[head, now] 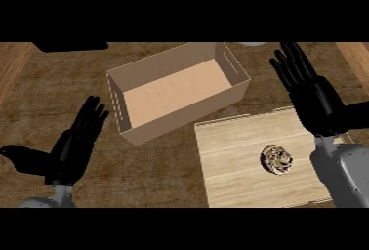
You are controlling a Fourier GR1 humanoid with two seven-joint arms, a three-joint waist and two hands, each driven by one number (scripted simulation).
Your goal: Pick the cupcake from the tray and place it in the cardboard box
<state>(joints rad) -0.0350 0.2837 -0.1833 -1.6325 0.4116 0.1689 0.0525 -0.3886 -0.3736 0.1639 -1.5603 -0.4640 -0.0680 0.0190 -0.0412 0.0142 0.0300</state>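
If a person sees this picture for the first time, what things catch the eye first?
The open cardboard box sits at the centre top, nothing inside it. Right below it, a lone cupcake lies on the pale wooden tray. Two black hands frame them: the left hand low at left, the right hand above the tray, both open.

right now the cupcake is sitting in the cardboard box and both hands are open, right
Not quite. In the head view the cupcake sits on the wooden tray, not in the cardboard box, which holds nothing. The left hand and right hand are both open.
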